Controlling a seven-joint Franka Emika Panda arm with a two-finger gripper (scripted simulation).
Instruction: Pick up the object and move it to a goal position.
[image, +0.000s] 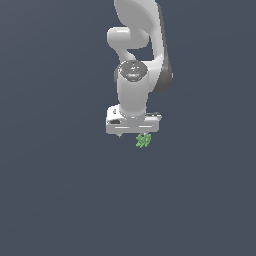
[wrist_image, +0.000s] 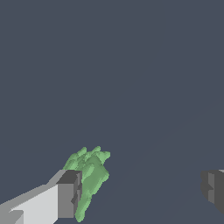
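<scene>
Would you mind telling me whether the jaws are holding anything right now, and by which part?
Nothing is held: the gripper is open, and the green object sits against one finger only, far from the other.

object (image: 143, 141): bright green | fingers (wrist_image: 70, 194): dark grey pads | arm (image: 134, 95): white | ground (image: 50, 200): slate blue

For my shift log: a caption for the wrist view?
Open gripper, green object beside one finger, far from the other.
</scene>
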